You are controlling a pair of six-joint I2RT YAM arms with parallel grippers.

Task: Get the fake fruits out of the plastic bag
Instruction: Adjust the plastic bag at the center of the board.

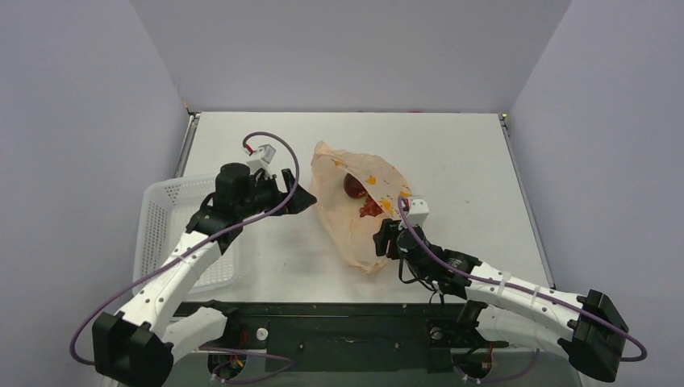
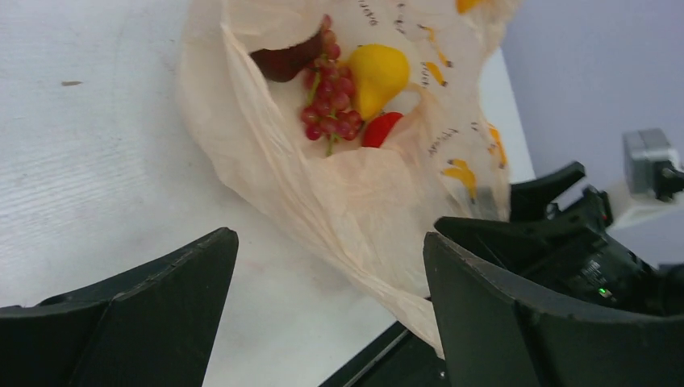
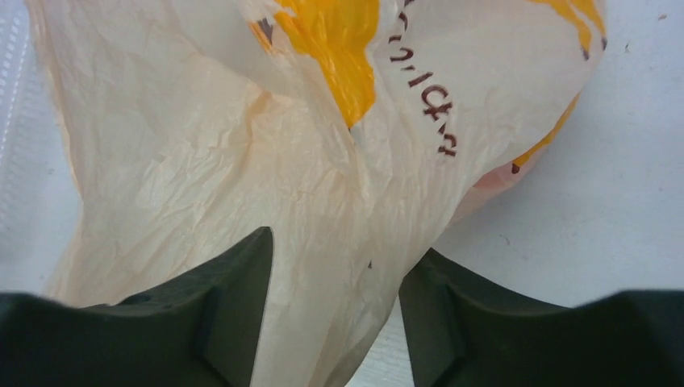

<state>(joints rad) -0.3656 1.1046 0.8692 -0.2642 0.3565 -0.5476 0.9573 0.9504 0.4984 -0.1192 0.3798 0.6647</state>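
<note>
While the left gripper [image 2: 331, 242] is hanging with its fingers spread wide and nothing between them, it is pointing at the open mouth of the plastic bag [image 1: 348, 234] from the left-edge side, near the bag but not touching it. Toward the near edge, the right gripper [image 3: 335, 242] is opening around a fold of the bag's crumpled film, which is loose between its half-open fingers. The bag is lying around the middle of the table [image 1: 452, 153], its mouth gaping toward the left edge. The fake fruits are all sitting inside the bag. A cluster of tiny red berries [image 2: 327, 105] is lying in the middle of the opening, touching a yellow fruit [image 2: 377, 74] on the side toward the right edge. A bright red fruit [image 2: 381, 129] is peeking out just below the yellow one, and a dark red fruit [image 2: 282, 60] is showing under the bag's upper fold. A white mesh basket [image 1: 161, 218] is sitting along the left edge, partly under the left arm.
</note>
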